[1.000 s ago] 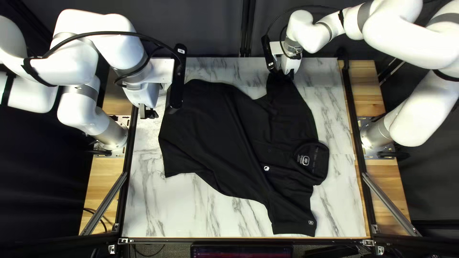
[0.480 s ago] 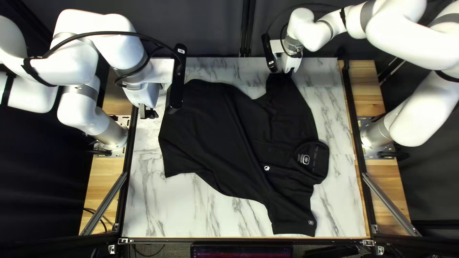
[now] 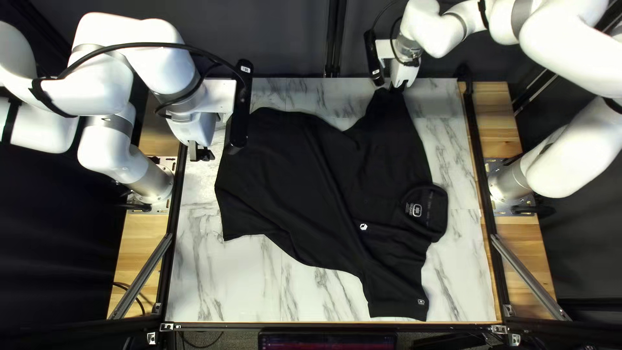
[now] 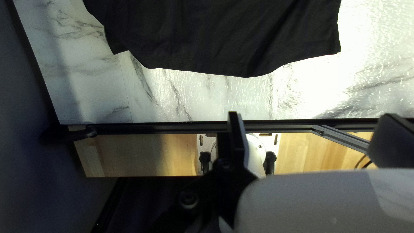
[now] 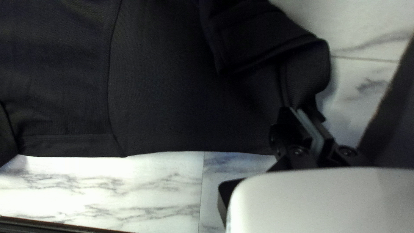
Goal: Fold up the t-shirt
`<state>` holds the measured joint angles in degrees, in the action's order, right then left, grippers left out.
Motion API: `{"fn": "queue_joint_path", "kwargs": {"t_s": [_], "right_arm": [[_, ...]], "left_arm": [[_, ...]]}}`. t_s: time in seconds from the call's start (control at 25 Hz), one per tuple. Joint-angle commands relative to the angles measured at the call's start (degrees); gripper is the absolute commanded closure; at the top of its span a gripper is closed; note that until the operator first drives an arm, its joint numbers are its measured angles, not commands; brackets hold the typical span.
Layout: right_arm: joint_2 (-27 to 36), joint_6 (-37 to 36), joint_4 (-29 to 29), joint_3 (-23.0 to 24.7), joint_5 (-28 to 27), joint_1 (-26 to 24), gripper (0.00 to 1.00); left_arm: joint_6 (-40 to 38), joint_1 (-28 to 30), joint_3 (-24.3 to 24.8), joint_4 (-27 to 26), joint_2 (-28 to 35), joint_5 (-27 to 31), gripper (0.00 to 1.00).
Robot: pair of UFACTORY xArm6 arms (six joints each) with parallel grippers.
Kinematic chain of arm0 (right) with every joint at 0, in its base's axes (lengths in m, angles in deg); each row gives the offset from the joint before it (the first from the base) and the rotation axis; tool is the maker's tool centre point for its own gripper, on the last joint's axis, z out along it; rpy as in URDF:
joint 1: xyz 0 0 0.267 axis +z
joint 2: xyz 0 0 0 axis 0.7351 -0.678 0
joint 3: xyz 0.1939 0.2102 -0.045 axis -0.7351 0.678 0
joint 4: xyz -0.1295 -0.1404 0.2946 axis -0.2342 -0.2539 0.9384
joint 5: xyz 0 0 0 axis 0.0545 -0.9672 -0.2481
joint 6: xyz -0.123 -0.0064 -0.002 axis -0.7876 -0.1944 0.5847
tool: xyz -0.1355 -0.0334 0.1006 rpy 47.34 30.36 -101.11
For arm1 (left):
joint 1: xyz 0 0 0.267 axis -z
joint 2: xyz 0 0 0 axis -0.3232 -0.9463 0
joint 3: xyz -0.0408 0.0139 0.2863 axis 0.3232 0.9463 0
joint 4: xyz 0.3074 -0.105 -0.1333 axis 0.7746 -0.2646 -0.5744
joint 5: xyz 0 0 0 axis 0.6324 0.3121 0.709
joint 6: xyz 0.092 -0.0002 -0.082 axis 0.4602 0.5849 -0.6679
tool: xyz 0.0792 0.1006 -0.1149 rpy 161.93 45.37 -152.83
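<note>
Top left view first: a black short-sleeved polo shirt (image 3: 316, 184) lies spread across the white marble-patterned tabletop (image 3: 233, 282). Its hem is toward the left and its collar toward the right, with one sleeve reaching the near edge. At the far edge, the right gripper (image 3: 397, 86) has hold of the other sleeve, and the cloth is drawn up to it in a narrow peak. The left arm (image 3: 121, 78) hangs over the table's left edge, just beside the shirt's far hem corner and not touching it.

Over to the left wrist view: the left gripper (image 4: 310, 119) is spread wide, with nothing between its fingers. It sits above the black frame rail (image 4: 145, 127), and a light wooden board (image 4: 136, 155) shows beneath. The shirt's hem lies ahead on the marble, well apart from the fingertips.

And the right wrist view: this claw is pinched tight on a bunched fold of the sleeve, both fingers pressing the fabric from either side. The rest of the shirt fans out ahead of it, and bright marble shows under the sleeve's edge.
</note>
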<state>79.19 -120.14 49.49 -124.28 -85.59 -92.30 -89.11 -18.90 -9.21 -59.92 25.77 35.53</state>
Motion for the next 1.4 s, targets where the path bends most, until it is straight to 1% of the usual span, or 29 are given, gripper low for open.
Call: {"fn": "queue_joint_path", "kwargs": {"t_s": [0.04, 0.2, 0.48, 0.64, 0.68, 0.72, 0.76, 1.0, 1.16, 1.2, 1.24, 1.28, 1.36, 1.4], "right_arm": [[-0.8, -0.9, -0.5, -0.7, -0.1, -2.0, 1.00], [-1.6, -2.1, -0.5, -1.8, -0.6, -3.9, 1.00], [-3.6, -2.6, -1.1, -4.2, -1.0, -5.1, 1.00], [-3.0, -2.6, -1.2, -3.8, -0.7, -5.3, 1.00], [-2.3, -2.5, -1.0, -2.9, -0.2, -5.0, 0.97], [-1.6, -2.3, -0.8, -2.1, 0.2, -4.7, 0.12], [-1.0, -2.1, -0.7, -1.4, 0.5, -4.5, 0.00], [7.1, 1.1, -0.3, 5.9, 3.3, -2.0, 0.00], [13.6, 2.7, -0.8, 9.8, 3.3, -1.1, 0.00], [17.0, 3.8, -1.1, 11.7, 2.9, -0.3, 0.00], [18.8, 4.5, -1.3, 12.8, 2.7, 0.3, 0.00], [22.5, 6.2, -1.8, 14.8, 2.3, 1.7, 0.00], [26.6, 8.5, -2.7, 17.0, 1.6, 3.4, 0.00], [31.0, 11.0, -3.7, 18.7, -0.1, 5.2, 0.00]], "left_arm": [[0.0, 0.0, 0.0, 0.0, 0.0, 0.0, 0.00], [0.0, 0.0, 0.0, 0.0, 0.0, 0.0, 0.00], [0.0, 0.0, 0.0, 0.0, 0.0, 0.0, 0.00], [0.0, 0.0, 0.0, 0.0, 0.0, 0.0, 0.00], [0.0, 0.0, 0.0, 0.0, 0.0, 0.0, 0.00], [0.0, 0.0, 0.0, 0.0, 0.0, 0.0, 0.00], [0.0, 0.0, 0.0, 0.0, 0.0, 0.0, 0.00], [0.0, 0.0, 0.0, 0.0, 0.0, 0.0, 0.00], [0.0, 0.0, 0.0, 0.0, 0.0, 0.0, 0.00], [0.0, 0.0, 0.0, 0.0, 0.0, 0.0, 0.00], [0.0, 0.0, 0.0, 0.0, 0.0, 0.0, 0.00], [0.0, 0.0, 0.0, 0.0, 0.0, 0.0, 0.00], [0.0, 0.0, 0.0, 0.0, 0.0, 0.0, 0.00], [0.0, 0.0, 0.0, 0.0, 0.0, 0.0, 0.00]]}}
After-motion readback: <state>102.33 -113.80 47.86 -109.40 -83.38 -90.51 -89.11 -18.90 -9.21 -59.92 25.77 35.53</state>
